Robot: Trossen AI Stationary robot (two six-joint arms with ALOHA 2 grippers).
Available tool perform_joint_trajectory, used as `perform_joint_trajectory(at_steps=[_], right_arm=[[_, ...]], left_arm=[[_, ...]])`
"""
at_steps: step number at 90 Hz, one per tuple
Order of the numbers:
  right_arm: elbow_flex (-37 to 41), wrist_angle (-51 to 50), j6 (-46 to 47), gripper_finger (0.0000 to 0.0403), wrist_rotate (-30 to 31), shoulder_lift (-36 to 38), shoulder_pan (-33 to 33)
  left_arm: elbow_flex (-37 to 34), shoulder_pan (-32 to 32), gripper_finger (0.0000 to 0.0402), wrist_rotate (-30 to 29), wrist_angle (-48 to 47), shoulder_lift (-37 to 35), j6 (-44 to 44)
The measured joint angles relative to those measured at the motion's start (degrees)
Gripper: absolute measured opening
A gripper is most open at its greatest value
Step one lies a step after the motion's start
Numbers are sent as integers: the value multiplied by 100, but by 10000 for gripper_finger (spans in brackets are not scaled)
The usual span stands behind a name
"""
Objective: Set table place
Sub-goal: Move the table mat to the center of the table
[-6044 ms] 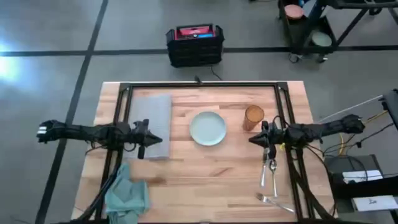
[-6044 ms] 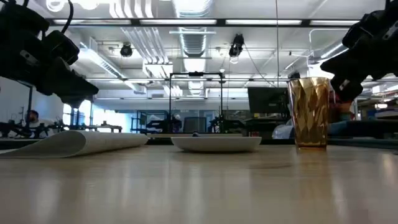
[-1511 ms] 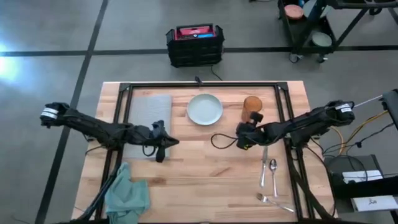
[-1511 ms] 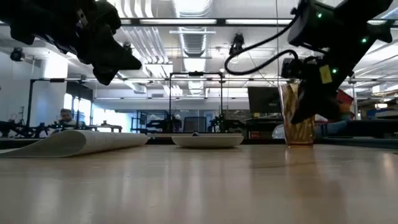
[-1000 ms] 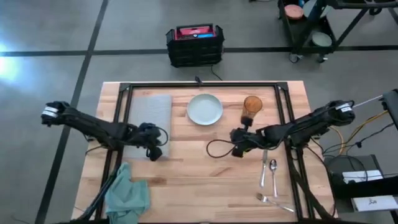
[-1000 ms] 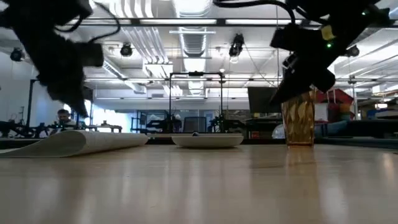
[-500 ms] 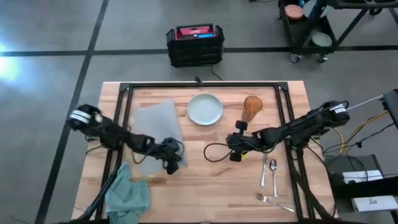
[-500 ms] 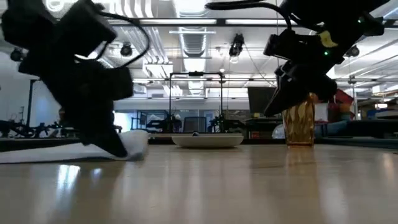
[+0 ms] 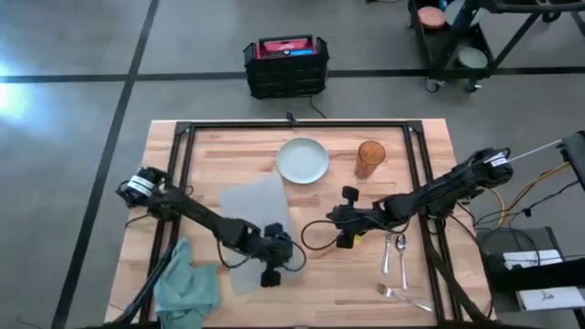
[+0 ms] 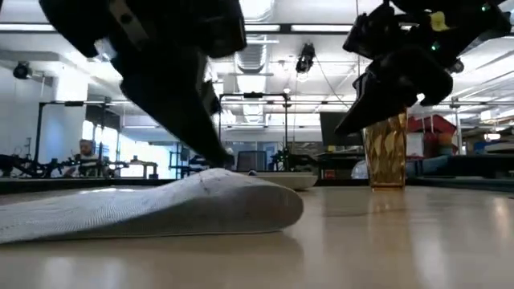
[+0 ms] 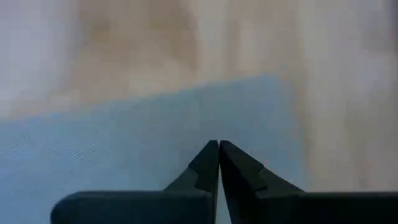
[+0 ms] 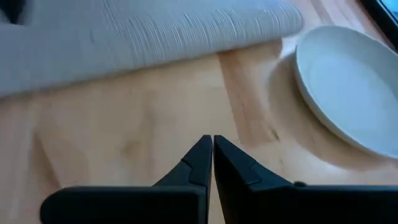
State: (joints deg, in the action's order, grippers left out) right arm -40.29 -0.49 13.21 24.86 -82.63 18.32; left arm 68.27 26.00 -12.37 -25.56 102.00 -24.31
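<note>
Left gripper [image 9: 271, 270]: over the near-middle of the table [image 9: 320, 274], at the near end of the placemat; its fingers [image 11: 205, 163] are pressed together, tips meeting, on the grey cloth. No fabric is pinched between them.

Right gripper [image 9: 343, 228]: fingers [image 12: 200, 158] closed tip to tip with nothing held, hovering over bare wood right of the placemat, between it and the cutlery.

Placemat [image 9: 251, 233]: grey, finely ribbed weave, lying slanted left of centre, its far edge near the plate and its near end under the left gripper. In the low view [image 10: 161, 205] the front edge bulges up in a soft hump instead of lying flat. In the right wrist view its rounded edge [image 12: 155, 31] sits just beside the plate's rim, apart from it.

Plate [image 9: 303, 160]: pale, round, nothing on it, toward the far side of the table.

Glass [image 9: 370, 156]: amber, faceted, upright, right of the plate; contents cannot be judged.

Cutlery [image 9: 395, 256]: spoon-like pieces near the right frame rail, with another piece [image 9: 402, 297] closer to the near edge.

Napkin [image 9: 187, 288]: teal-green, crumpled at the near left corner.

Crate [image 9: 286, 66]: black, on the floor beyond the table, holding something red.
</note>
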Motion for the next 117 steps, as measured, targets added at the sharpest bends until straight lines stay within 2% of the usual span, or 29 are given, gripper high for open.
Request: perform_joint_trajectory(at_steps=[10, 20, 29, 44, 58, 67, 78, 90, 117], right_arm=[[0, 283, 376, 2, 0, 0, 143], [0, 711, 703, 2, 2, -71, 286], [0, 1249, 845, 2, -133, -334, 431], [-300, 2160, 872, 2, -1196, -1239, 550], [-1052, 2185, 792, 2, -1216, -2093, 553], [-1581, 1756, 638, 2, -1129, -2512, 517], [-2164, 859, 657, 2, -1022, -2900, 503], [-2685, -101, 703, 2, -802, -3200, 543], [-3026, -6, 938, 2, -784, -3715, 601]], left_arm=[[222, 323, 0, -605, -1304, -324, -607], [-210, 771, 0, -924, -1679, -703, -1589], [-854, 1214, 0, -931, -1364, -1040, -2542], [-1837, 1963, 0, -912, -669, -1355, -3890], [-2234, 2491, 0, -905, -621, -1478, -4802], [-2349, 2750, 0, -897, -566, -1511, -5214], [-2588, 2917, 0, -798, -480, -1406, -5543], [-2882, 2964, 0, -998, 40, -1308, -5499], [-3007, 2868, 0, -1804, 625, -1280, -4946]])
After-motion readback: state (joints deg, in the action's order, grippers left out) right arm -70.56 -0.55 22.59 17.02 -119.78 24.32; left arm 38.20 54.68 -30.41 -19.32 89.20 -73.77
